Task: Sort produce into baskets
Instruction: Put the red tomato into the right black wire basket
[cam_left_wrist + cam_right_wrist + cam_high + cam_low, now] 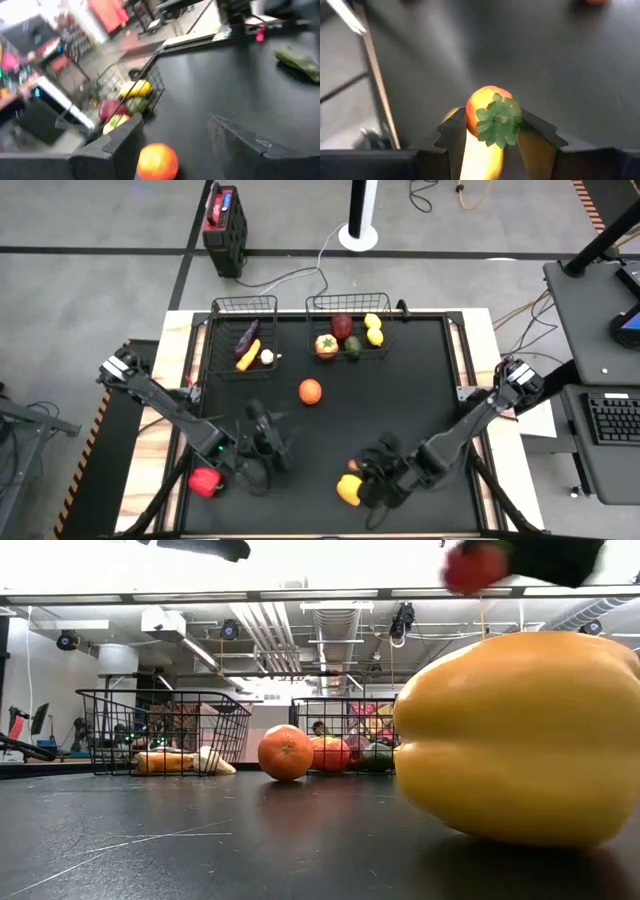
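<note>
A: The right tool [492, 131] is clamped on a small orange-red fruit with a green stalk cap [495, 120], lifted just above the yellow pepper [349, 490], which lies on the black surface [420, 380].

B: Risk?

A: The grip sits near the stalk end, so I judge the fruit could slip out and fall beside the yellow pepper, or knock it rolling on the way to the baskets. The left tool [175, 145] stands apart and holds nothing, well left of the yellow pepper, facing the orange [310, 391].

B: Counts?

A: 2 baskets far beyond the yellow pepper: the narrow one [243, 305] shows about 3 pieces, the wide one [350, 302] about 5. Loose pieces: 1 orange, 1 yellow pepper, 1 red pepper [205, 481] near the surface's edge.
</note>
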Motion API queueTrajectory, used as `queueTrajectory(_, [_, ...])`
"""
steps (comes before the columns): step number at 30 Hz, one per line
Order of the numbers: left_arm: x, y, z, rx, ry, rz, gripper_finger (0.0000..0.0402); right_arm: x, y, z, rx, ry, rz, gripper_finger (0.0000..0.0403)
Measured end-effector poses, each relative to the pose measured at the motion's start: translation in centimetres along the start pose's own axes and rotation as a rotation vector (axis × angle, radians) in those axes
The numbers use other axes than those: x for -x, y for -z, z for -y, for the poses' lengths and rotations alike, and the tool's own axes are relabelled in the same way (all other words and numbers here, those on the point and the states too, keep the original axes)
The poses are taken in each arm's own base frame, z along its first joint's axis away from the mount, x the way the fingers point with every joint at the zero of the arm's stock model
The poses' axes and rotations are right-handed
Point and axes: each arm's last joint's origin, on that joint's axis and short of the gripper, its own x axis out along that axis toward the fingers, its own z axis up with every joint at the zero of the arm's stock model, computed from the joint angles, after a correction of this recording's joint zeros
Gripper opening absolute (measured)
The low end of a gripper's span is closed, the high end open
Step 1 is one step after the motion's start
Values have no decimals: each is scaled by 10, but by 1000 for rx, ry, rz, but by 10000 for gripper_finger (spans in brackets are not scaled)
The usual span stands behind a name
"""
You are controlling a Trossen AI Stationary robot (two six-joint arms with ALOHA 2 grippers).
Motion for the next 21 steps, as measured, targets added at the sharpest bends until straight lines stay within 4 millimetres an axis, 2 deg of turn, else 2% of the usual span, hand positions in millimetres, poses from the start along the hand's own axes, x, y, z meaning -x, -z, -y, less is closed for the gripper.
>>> queueTrajectory(5, [-5, 2, 30, -190, 25, 60, 206, -11, -33, -6, 137, -129, 130, 151])
queueTrajectory(10, [2, 6, 48, -320, 56, 107, 206, -15, -55, -8, 249, -198, 236, 149])
queueTrajectory(15, [15, 5, 50, -356, 101, 133, 206, -18, -73, -9, 311, -284, 303, 152])
queueTrajectory(21, [41, -7, 40, -322, 153, 185, 206, -19, -91, -10, 378, -419, 414, 150])
